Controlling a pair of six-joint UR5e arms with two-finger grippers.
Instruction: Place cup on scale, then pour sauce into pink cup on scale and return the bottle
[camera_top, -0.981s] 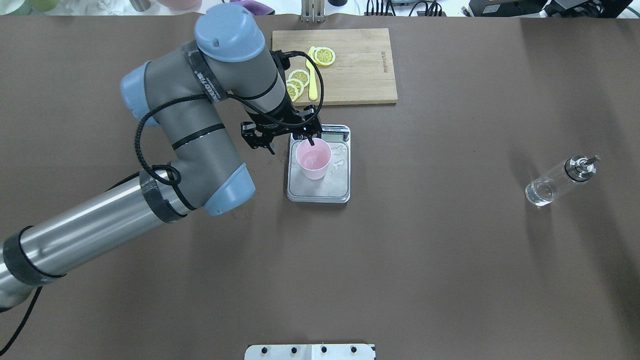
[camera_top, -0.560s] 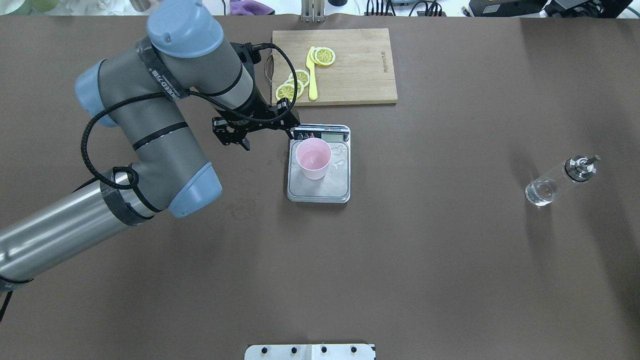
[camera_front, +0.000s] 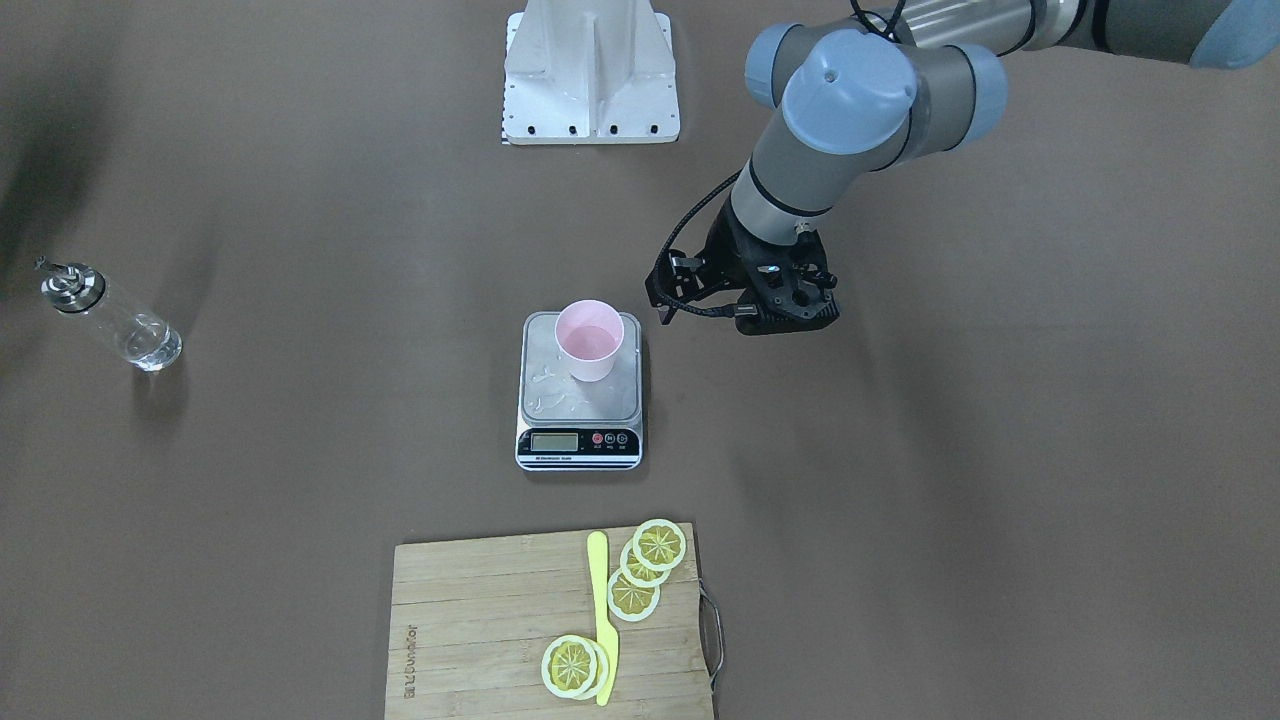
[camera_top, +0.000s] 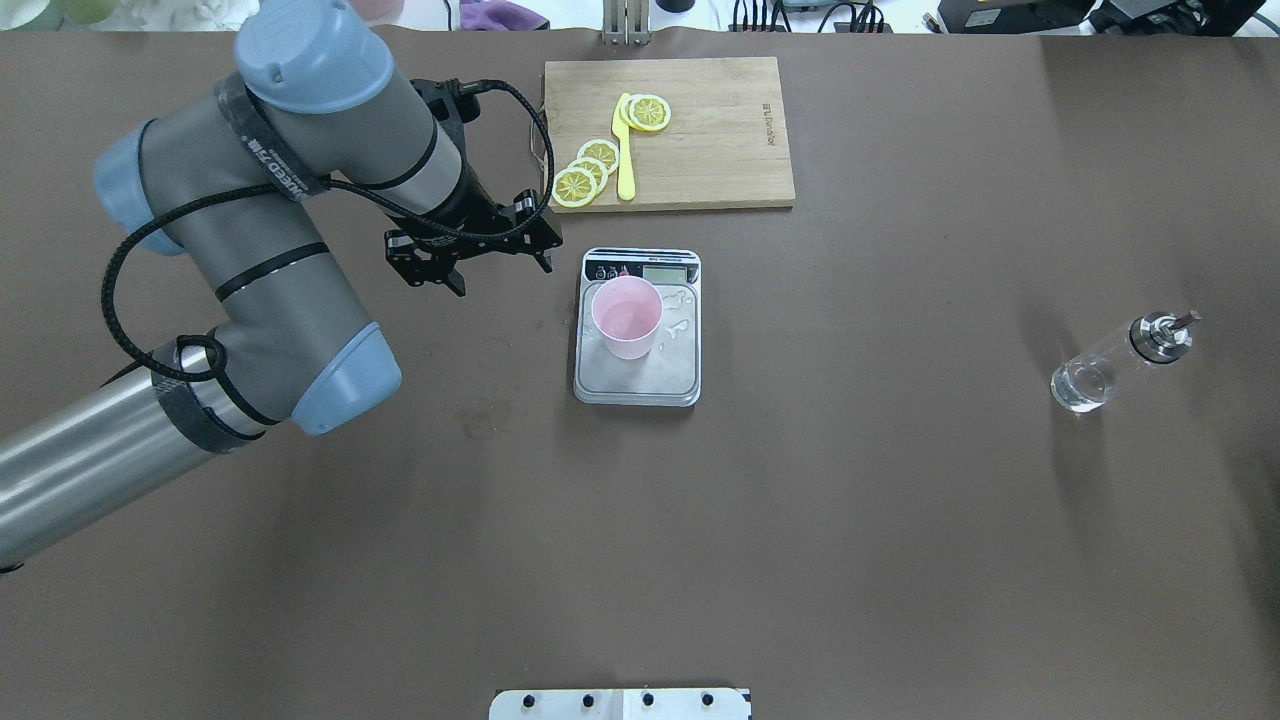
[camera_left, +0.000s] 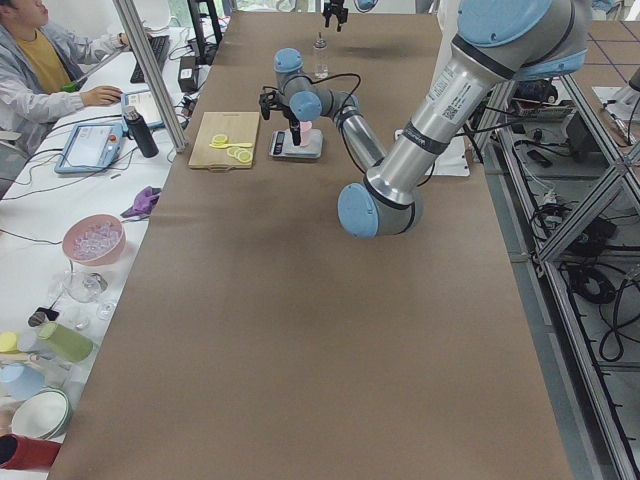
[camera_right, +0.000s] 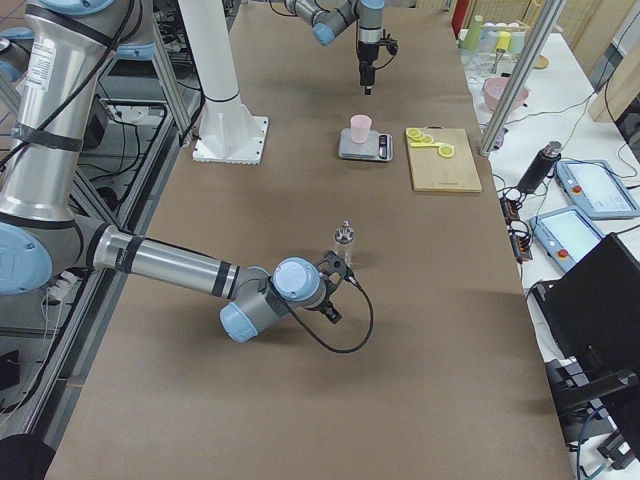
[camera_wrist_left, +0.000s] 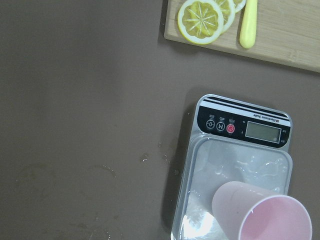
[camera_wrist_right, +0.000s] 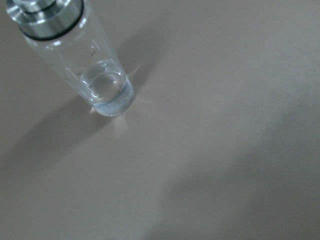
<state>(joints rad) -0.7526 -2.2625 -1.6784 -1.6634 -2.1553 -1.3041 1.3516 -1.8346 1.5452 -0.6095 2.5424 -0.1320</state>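
Board (camera_top: 720, 130) with lemon slices (camera_top: 576, 186) near scale (camera_top: 640, 385); left hand (camera_top: 500, 272) wide (empty) alongside.

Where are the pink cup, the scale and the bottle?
cup (camera_top: 626, 318), overhead view, its pink inside.
scale (camera_top: 642, 380), overhead view, bare steel platform.
bottle (camera_top: 1100, 367), overhead view, glass body.
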